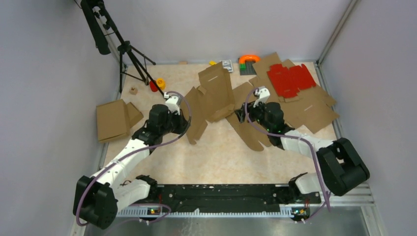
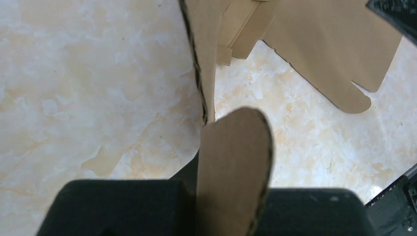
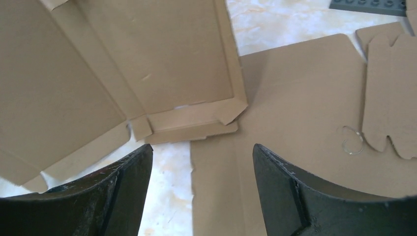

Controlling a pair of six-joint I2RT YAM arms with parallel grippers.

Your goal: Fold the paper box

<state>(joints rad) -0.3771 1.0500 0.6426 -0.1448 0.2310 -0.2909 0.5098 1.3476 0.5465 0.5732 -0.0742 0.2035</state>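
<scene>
- Your left gripper (image 2: pixel 231 196) sits closest to the lens: jaws together, clamped on a rounded tab of the paper box (image 1: pixel 212 96).
- Paper box: mid-table (image 1: pixel 216 157), approx 12 o'clock from ctr, btwn both grippers; part of it stands tilted up off the surface.
- Your right gripper (image 3: pixel 200 172): fingers wide apart, nothing btwn them; box's folded corner just ahead at 12 o'clock.
- Red sheet (image 1: pixel 291 80) at 2 o'clock, lying on flat brown cardboard (image 1: pixel 310 110).
- Folded cardboard piece (image 1: pixel 113 119) at 9 o'clock, well apart from the box.

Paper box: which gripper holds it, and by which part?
The left gripper holds the box by a rounded tab; the right gripper holds nothing.
</scene>
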